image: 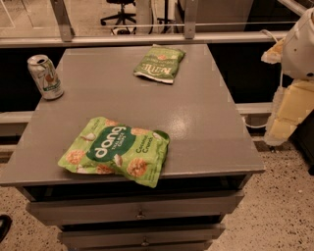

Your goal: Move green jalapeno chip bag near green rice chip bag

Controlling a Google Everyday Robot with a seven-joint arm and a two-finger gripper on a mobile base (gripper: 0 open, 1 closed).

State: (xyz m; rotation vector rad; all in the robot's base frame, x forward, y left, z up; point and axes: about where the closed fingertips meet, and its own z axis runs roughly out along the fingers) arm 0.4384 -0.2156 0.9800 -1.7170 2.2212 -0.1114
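Observation:
The green jalapeno chip bag (159, 63) is the smaller, darker green bag with white lettering. It lies flat at the far middle of the grey table (206, 122). The green rice chip bag (116, 151) is the larger light-green "dang" bag. It lies at the near left, with one corner over the front edge. The two bags are well apart. My gripper (280, 128) hangs off the table's right side, beyond its edge, at the end of the white and pale yellow arm (300, 49). It touches neither bag.
A silver drink can (45, 76) stands upright at the table's left edge. Drawers (137, 211) sit below the tabletop. A rail and glass partition (147, 38) run behind the table. An office chair (120, 12) stands beyond it.

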